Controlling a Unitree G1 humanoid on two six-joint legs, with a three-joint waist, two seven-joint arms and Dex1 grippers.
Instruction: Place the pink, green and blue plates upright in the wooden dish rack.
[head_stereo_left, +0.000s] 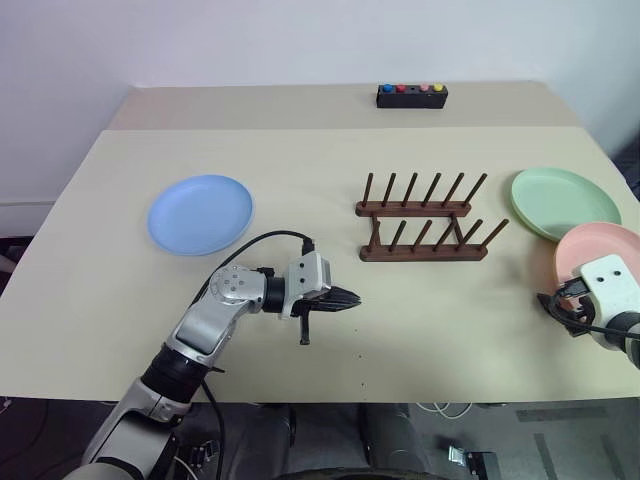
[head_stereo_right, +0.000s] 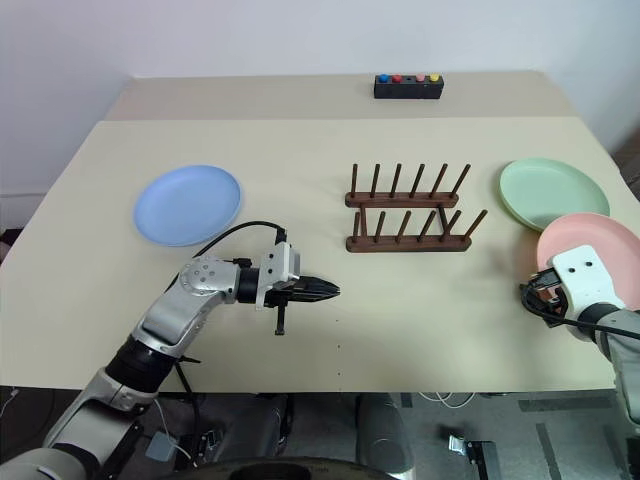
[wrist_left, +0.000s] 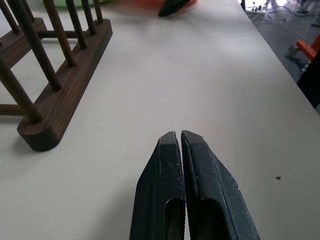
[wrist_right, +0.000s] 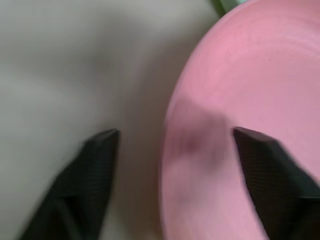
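Right wrist view shows the right gripper (wrist_right: 172, 135) spread wide, one finger over the pink plate (wrist_right: 250, 80), the other over bare table (head_stereo_left: 300, 170). That plate overlaps the green plate (head_stereo_left: 560, 200) at the table's right edge. The blue plate (head_stereo_left: 200, 213) lies left of the empty rack (head_stereo_left: 425, 220). Before the rack, the left gripper (wrist_left: 181, 145) hovers, fingers pressed together, holding nothing.

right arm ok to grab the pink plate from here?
Probably yes. The right gripper has its jaws open astride the near rim of the pink plate. The green plate lies just behind.
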